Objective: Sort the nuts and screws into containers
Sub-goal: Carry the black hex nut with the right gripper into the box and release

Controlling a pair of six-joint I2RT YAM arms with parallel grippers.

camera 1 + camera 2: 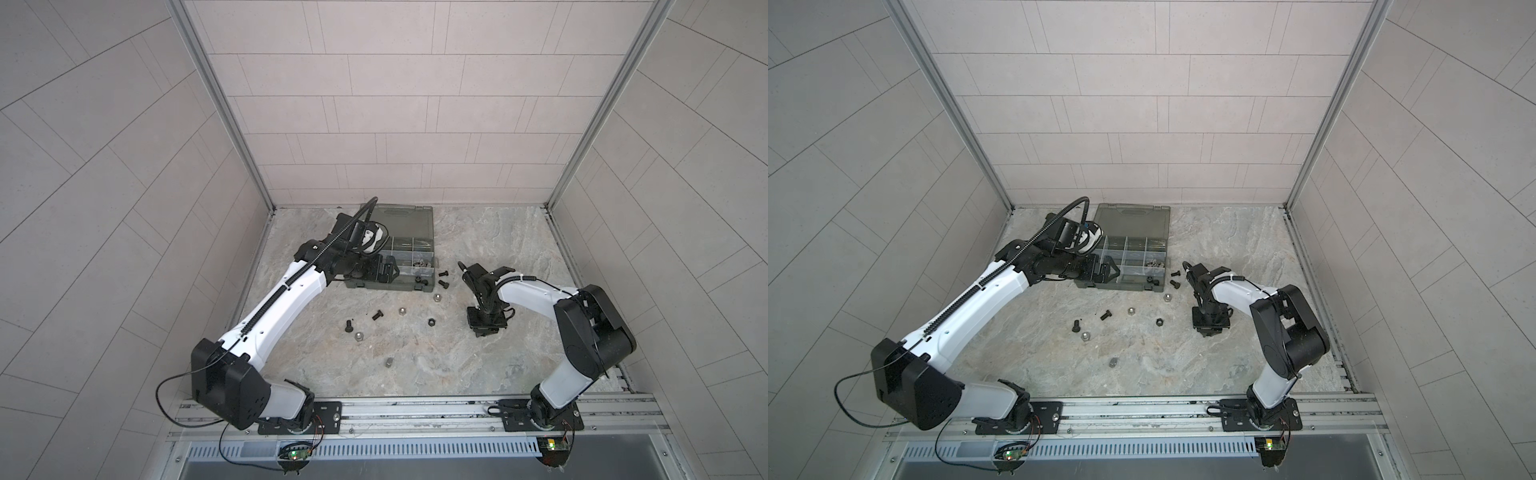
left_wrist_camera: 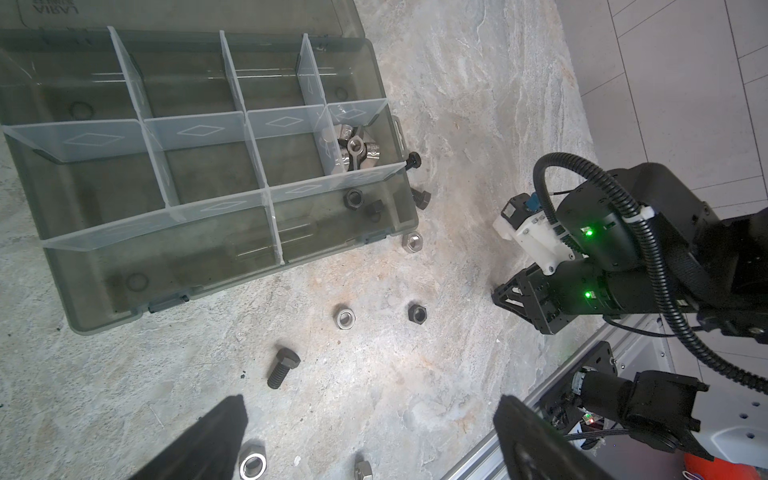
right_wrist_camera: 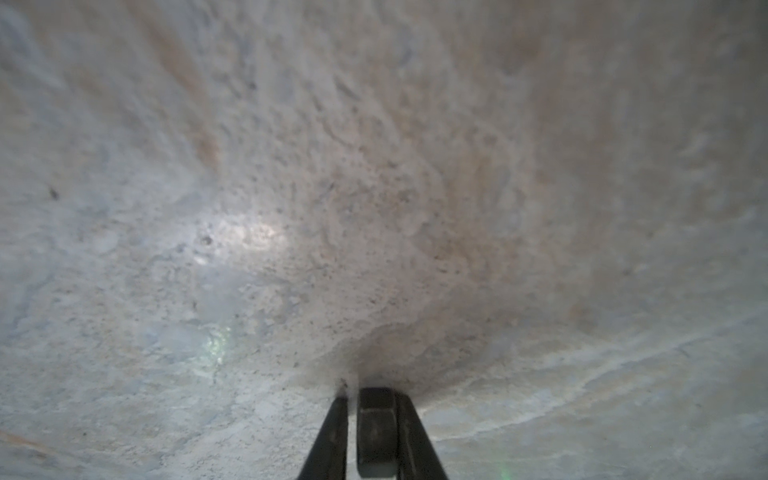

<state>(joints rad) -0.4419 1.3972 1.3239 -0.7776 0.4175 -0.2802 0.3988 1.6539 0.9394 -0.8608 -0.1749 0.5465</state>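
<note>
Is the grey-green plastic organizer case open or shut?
Open: the translucent grey-green plastic organizer case has its hinged lid folded back, cells exposed.

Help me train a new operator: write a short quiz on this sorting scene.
1. True or false: the left gripper is open.
2. How many black bolts lie on the table right by the end of the case nearest the silver wing nuts?
3. Those wing nuts lie: A in the left gripper; B in a cell of the case; C loose on the table.

Key: 1 true; 2 two; 3 B.
</note>
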